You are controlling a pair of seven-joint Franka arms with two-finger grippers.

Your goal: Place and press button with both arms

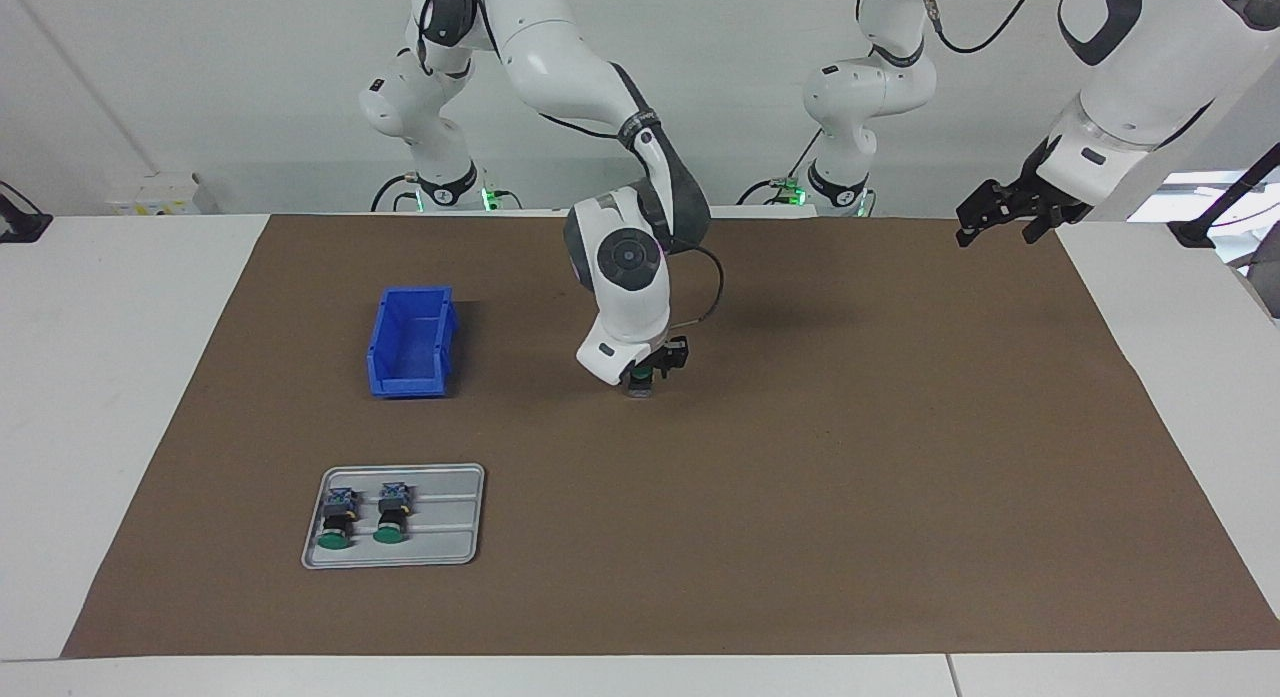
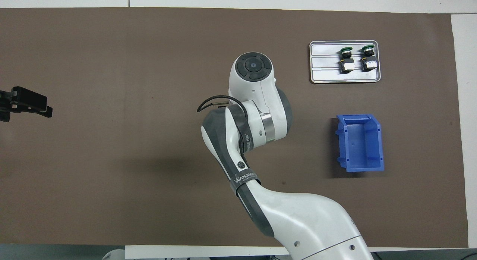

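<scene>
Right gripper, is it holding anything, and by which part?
The right gripper is down at a button on the mat; whether it grips it, and where, cannot be told. The left gripper holds nothing.

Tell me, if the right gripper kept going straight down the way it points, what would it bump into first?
The right gripper points straight down at a button standing on the brown mat mid-table. It would meet that button first; it looks already around or touching it, though I can't tell for sure.
</scene>
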